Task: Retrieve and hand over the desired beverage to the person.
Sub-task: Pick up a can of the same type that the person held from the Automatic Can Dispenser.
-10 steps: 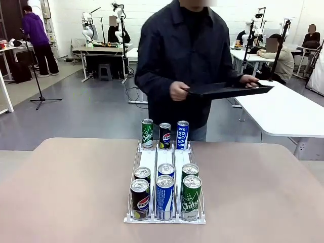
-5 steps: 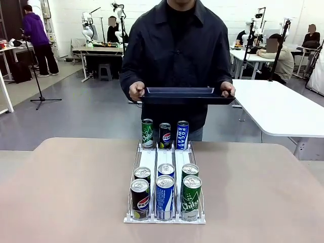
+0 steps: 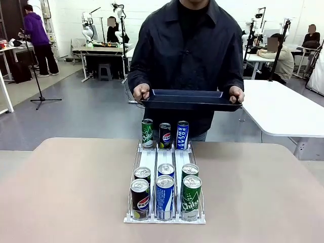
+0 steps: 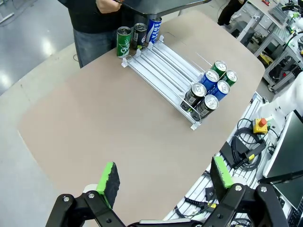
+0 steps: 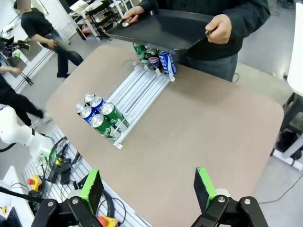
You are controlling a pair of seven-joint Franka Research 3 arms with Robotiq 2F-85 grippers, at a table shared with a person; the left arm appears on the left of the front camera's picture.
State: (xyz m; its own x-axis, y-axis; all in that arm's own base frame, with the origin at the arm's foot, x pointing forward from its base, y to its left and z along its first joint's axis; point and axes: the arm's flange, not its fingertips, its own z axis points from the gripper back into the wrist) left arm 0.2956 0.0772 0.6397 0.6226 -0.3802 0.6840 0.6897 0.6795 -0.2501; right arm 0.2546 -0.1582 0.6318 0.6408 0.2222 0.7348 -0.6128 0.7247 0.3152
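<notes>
- The person (image 3: pixel 187 45) stands at the table's (image 3: pixel 66 192) far edge, holding a black tray (image 3: pixel 190 98) level by its 2 ends, over the rack's (image 3: pixel 152 159) far end.
- 6 cans (image 3: pixel 165 195) stand in the rack, at its near end; 3 stand on the table just beyond its far end.
- The left gripper (image 4: pixel 165 176) is spread wide and empty.
- The right gripper (image 5: pixel 149 188) is spread wide and empty.

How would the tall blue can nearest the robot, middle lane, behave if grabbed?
The blue can is tall and narrow, so a high push would probably tip it. Its glossy wall looks slippery; rails of the rack may steady it.
</notes>
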